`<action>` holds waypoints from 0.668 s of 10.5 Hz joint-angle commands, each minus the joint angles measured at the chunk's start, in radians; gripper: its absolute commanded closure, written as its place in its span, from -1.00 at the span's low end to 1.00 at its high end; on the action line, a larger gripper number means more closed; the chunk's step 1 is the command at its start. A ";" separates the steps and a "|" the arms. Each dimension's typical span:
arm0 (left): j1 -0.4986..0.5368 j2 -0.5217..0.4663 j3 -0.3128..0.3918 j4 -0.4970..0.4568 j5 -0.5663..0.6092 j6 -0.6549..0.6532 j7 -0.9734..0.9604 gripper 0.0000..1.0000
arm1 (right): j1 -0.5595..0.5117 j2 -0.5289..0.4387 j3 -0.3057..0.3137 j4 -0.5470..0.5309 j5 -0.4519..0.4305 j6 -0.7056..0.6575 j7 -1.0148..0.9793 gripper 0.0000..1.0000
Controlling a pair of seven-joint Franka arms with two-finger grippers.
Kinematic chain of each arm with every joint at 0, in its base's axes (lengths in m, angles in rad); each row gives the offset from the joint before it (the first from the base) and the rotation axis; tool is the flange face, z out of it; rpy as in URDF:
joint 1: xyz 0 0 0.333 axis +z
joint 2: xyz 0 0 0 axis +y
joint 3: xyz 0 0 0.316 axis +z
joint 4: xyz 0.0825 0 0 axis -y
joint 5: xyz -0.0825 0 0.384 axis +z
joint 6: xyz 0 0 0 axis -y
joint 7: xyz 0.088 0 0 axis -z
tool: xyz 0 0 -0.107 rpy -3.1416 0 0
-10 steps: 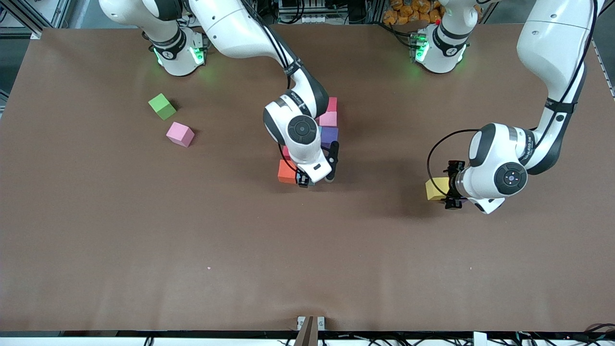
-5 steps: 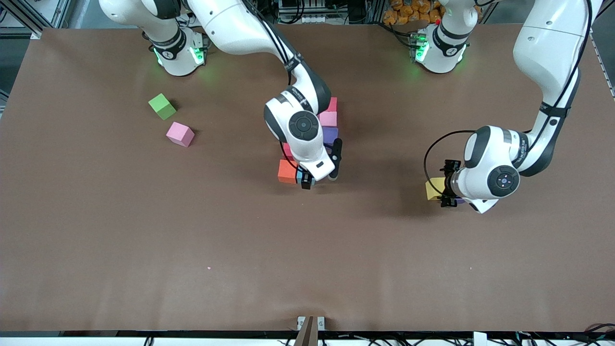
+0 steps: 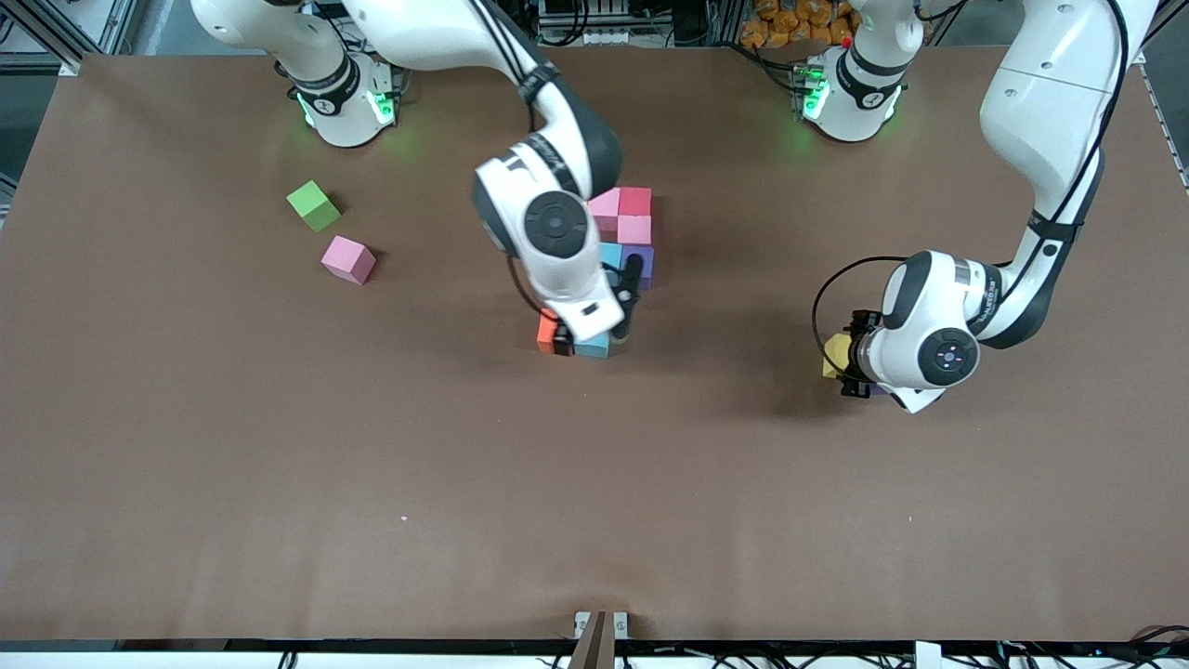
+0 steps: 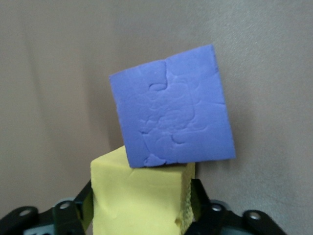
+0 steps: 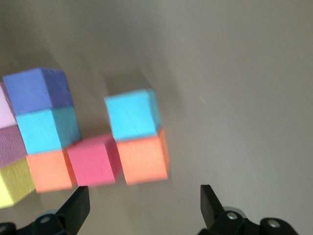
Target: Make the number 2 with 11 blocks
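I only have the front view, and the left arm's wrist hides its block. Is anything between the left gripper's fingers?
Observer: Yes. The left gripper has the yellow block between its fingers, one on each side.
Operator: Anything touching it?
Observer: A purple block touches it, turned askew.
Operator: And the right gripper?
Observer: The right gripper is open and empty, over the table beside an orange block.

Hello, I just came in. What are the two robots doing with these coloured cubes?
They are building a digit 2 from cubes mid-table. The right gripper, fingers open, hangs over its nearest row, by a light blue cube. The left gripper is closing on a yellow cube beside a purple cube. A pink cube and a green cube lie apart.
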 commanded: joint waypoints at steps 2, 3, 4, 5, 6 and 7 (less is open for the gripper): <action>-0.021 -0.002 -0.001 0.015 0.035 0.002 0.065 1.00 | 0.006 -0.176 -0.150 -0.285 -0.016 0.012 0.064 -1.00; -0.035 -0.001 -0.002 0.045 0.027 -0.004 0.070 1.00 | 0.009 -0.221 -0.192 -0.384 -0.016 0.067 0.064 -1.00; -0.062 0.004 -0.004 0.070 0.020 -0.006 0.060 1.00 | 0.007 -0.267 -0.229 -0.498 -0.016 0.155 0.065 -1.00; -0.107 0.010 -0.004 0.097 0.012 -0.006 0.049 1.00 | 0.003 -0.307 -0.257 -0.593 -0.014 0.232 0.065 -1.00; -0.153 0.023 0.001 0.149 -0.022 -0.006 0.012 1.00 | -0.002 -0.325 -0.290 -0.632 -0.014 0.239 0.067 -1.00; -0.223 0.052 0.015 0.204 -0.063 -0.006 -0.049 1.00 | -0.002 -0.325 -0.339 -0.647 -0.014 0.210 0.067 -1.00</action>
